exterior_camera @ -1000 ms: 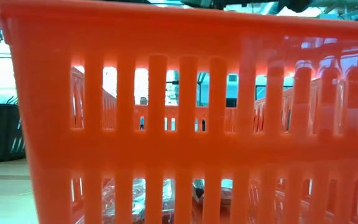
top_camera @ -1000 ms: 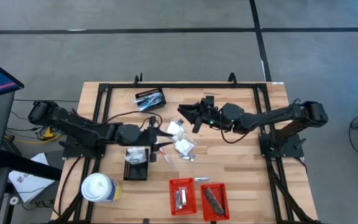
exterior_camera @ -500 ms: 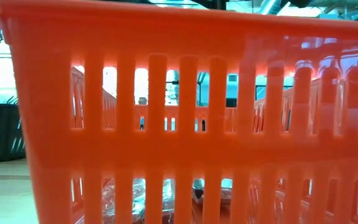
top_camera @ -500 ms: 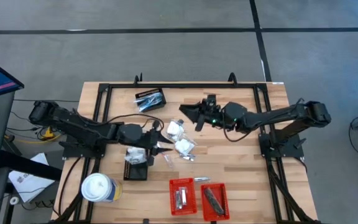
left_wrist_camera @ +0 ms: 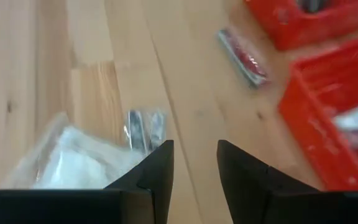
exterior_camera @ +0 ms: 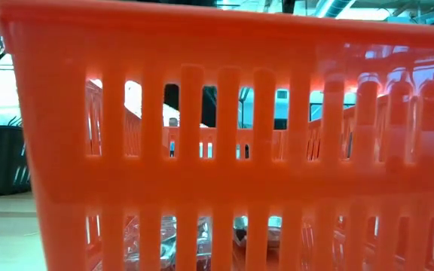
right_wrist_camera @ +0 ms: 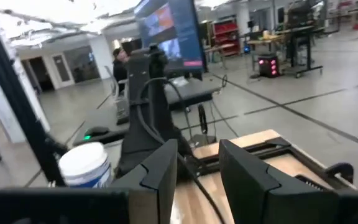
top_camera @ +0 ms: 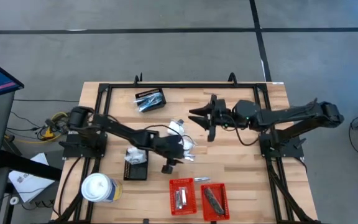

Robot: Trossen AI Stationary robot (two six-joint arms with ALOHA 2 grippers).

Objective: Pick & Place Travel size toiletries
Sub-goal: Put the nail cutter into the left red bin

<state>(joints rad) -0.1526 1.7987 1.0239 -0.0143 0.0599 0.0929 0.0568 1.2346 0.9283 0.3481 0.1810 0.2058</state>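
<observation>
In the high view the loose toiletries lie mid-table: white clear-wrapped packets (top_camera: 180,129) and a silvery sachet (top_camera: 189,159). My left gripper (top_camera: 179,151) reaches over this pile, pointing toward the red baskets. In its wrist view the left gripper (left_wrist_camera: 194,163) is open and low over the wood, with nothing between the fingers. A white packet (left_wrist_camera: 73,163) lies beside one finger, the silvery sachet (left_wrist_camera: 145,128) just ahead, and a pinkish tube (left_wrist_camera: 242,57) farther on. My right gripper (top_camera: 196,117) is open and raised, pointing toward the table's left; the right gripper (right_wrist_camera: 197,168) faces the room.
Two red baskets (top_camera: 180,196) (top_camera: 215,200) stand at the near edge and hold a few items. A red basket wall (exterior_camera: 217,150) fills the low view. One black basket (top_camera: 135,164) sits left of the pile, another (top_camera: 149,99) at the far side. A white lidded cup (top_camera: 98,188) stands near left.
My left arm has stretched out toward the table's right and near edge, carrying its gripper across the pile of packets toward the red baskets. My right gripper has drawn back a little toward the table's right and turned.
</observation>
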